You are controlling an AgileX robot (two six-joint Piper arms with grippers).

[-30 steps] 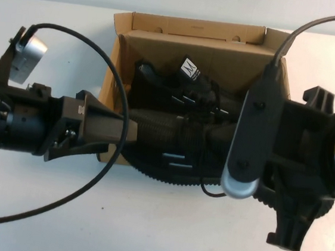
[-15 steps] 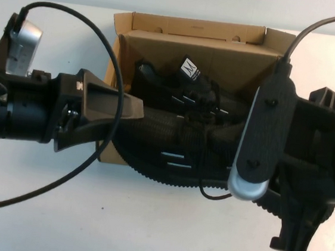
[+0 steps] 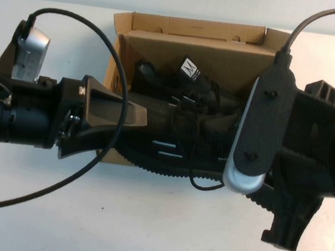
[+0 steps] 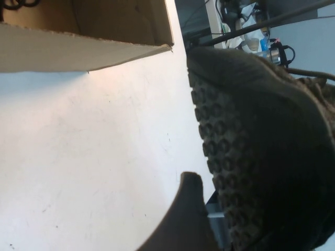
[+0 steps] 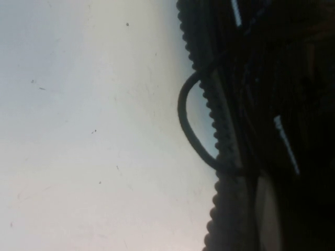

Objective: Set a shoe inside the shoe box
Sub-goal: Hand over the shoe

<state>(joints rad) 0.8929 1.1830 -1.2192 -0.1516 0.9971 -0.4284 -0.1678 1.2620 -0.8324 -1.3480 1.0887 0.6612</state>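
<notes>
White table all around. Black shoe [image 3: 176, 153] hangs over the shoe box [image 3: 195, 35] near edge, at six o'clock. Left gripper [image 3: 134, 115] is wide at its toe; right gripper [image 3: 237, 151], probably pinching its heel, should push it toward twelve, then lower.

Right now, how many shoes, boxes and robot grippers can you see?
Black sneakers: 2, one inside the shoe box, one across its front edge
Cardboard shoe box: 1
Grippers: 2, left gripper at one end of the front sneaker, right gripper at the other end
Total: 5
</notes>
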